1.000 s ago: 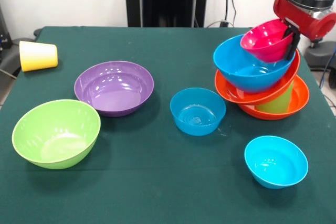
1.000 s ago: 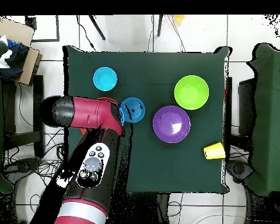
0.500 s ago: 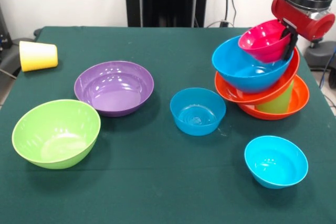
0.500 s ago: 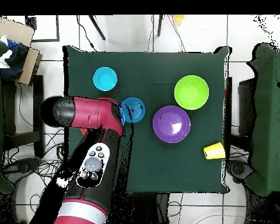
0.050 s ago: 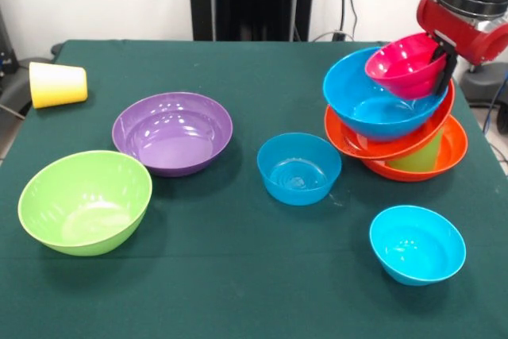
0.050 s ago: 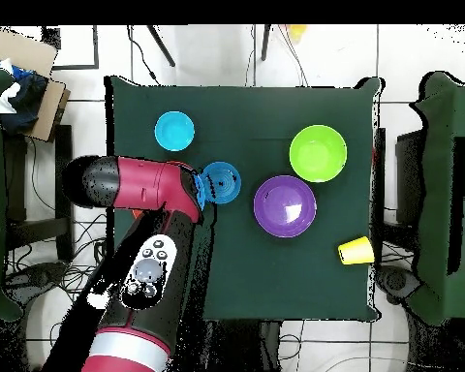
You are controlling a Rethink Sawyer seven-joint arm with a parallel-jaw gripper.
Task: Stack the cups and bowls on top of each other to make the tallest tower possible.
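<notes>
The hand point(image 5: 443, 59) pinches the rim of the pink bowl point(image 5: 405, 65), one dark finger point(image 5: 446, 65) showing outside the rim and the other presumably inside, so the grip is closed on that bowl; the bowl sits tilted in the large blue bowl point(image 5: 373, 101) at the top of the tower point(image 5: 393, 117), and it looks like a placement step, the bowl being settled into the top of the pile rather than let go yet; below the large blue bowl lie two orange bowls point(image 5: 444, 152), with the green cup point(image 5: 421, 152) wedged between them, which would explain the lean.

Away from the tower, the spare pieces wait on the tabletop point(image 5: 238, 275): the small blue bowl point(image 5: 298, 167) just beside the tower, the cyan bowl point(image 5: 417, 244) in front of it, the purple bowl point(image 5: 172, 132) and the lime bowl point(image 5: 85, 201) well apart from it, and the yellow cup point(image 5: 57, 84) lying on its side farthest from it.

Hard to read: from overhead the arm point(image 6: 144, 242) covers most of the tower; whether the pink bowl rests fully on the blue one cannot be told; the inner finger is hidden.
</notes>
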